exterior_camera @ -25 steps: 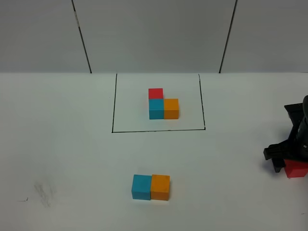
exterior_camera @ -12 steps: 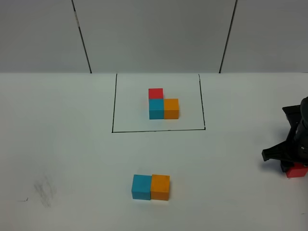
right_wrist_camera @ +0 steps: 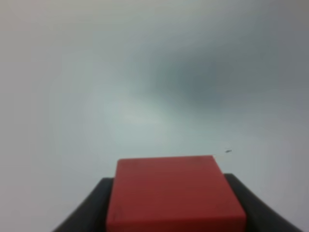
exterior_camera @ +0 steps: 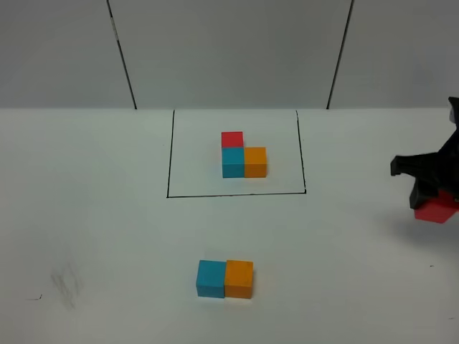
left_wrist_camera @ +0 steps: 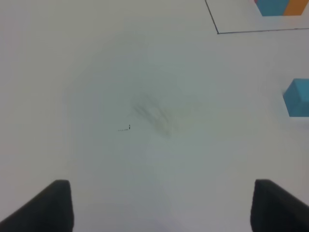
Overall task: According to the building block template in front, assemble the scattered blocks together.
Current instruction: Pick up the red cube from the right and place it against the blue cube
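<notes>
The template is a red, cyan-blue and orange cube cluster inside a black drawn rectangle at the table's back middle. A loose cyan-blue cube and a loose orange cube sit side by side, touching, near the front middle. My right gripper is at the far right edge, shut on the loose red cube and holding it above the table; the cube is at the bottom middle of the right wrist view. My left gripper is open and empty over bare table, with the cyan-blue cube off to one side.
The white table has a faint grey smudge at the front left, also in the left wrist view. A grey panelled wall stands behind the table.
My right gripper has risen from the table with the red cube in it. The cyan-blue and orange cubes have not moved.
</notes>
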`<state>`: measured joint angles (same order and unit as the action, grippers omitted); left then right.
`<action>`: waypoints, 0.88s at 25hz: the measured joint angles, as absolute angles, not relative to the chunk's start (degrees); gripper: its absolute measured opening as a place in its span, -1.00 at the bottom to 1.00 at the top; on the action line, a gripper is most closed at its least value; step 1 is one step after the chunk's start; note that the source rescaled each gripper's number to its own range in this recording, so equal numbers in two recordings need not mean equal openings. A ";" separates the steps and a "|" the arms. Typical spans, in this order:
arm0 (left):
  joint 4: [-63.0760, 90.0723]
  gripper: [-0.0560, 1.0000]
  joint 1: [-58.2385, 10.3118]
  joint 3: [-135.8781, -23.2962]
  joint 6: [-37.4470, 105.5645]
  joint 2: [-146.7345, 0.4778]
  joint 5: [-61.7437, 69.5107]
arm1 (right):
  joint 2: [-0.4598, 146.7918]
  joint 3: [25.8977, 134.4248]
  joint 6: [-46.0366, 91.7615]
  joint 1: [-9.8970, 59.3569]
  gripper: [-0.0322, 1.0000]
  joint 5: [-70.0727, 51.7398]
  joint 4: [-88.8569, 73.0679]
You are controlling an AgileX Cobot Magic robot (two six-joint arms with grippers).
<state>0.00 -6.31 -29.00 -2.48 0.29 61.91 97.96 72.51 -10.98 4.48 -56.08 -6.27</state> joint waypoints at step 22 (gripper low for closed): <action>0.00 0.70 -6.31 -29.00 -2.48 0.29 61.91 | 116.98 104.43 -39.09 37.45 -0.89 -66.47 -1.84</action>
<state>0.00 -6.31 -29.00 -2.48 0.29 61.91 116.98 104.43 -39.09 37.45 -66.47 -1.84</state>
